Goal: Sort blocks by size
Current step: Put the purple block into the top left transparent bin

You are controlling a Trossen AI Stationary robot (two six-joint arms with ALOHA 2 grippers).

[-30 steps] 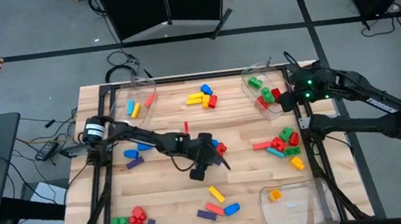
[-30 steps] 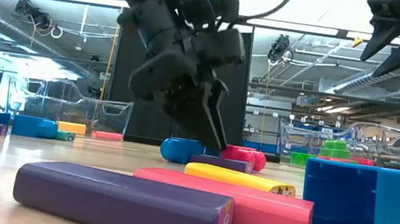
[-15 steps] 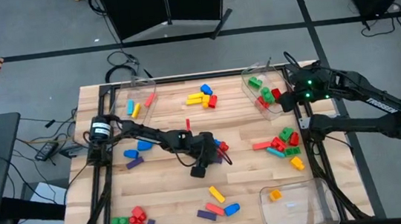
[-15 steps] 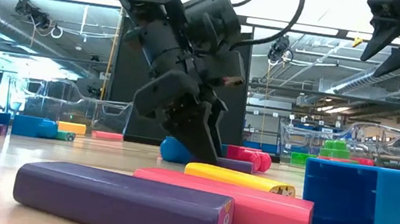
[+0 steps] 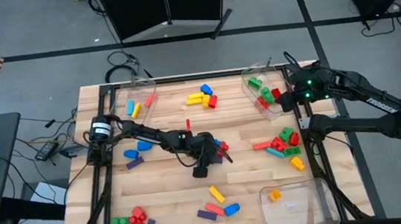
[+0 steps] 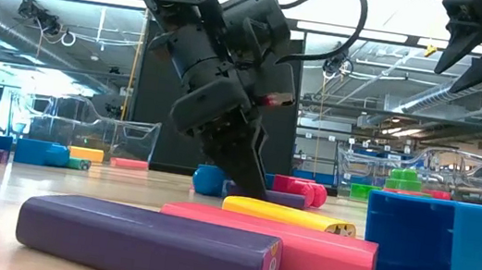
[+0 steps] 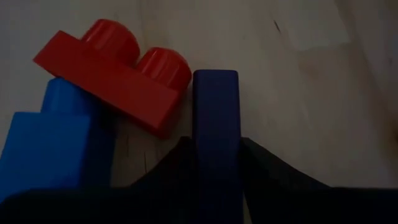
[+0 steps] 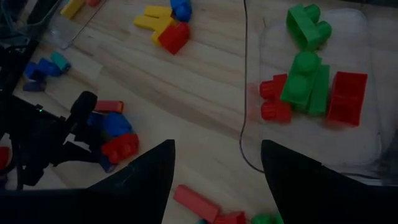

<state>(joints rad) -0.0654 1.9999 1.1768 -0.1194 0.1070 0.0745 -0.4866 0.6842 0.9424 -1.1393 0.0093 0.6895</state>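
Inside, a clear bin [image 8: 367, 134] holds green blocks [image 8: 308, 78] and red blocks [image 8: 346, 98].

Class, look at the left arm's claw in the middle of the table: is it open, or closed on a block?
Closed on a block: in the left wrist view the left claw has both fingers against the sides of a dark blue bar.

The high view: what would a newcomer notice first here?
The left gripper at the table's middle, closed around a dark blue bar beside a red brick. Then the colourful blocks scattered over the table, and the right gripper open above a clear bin.
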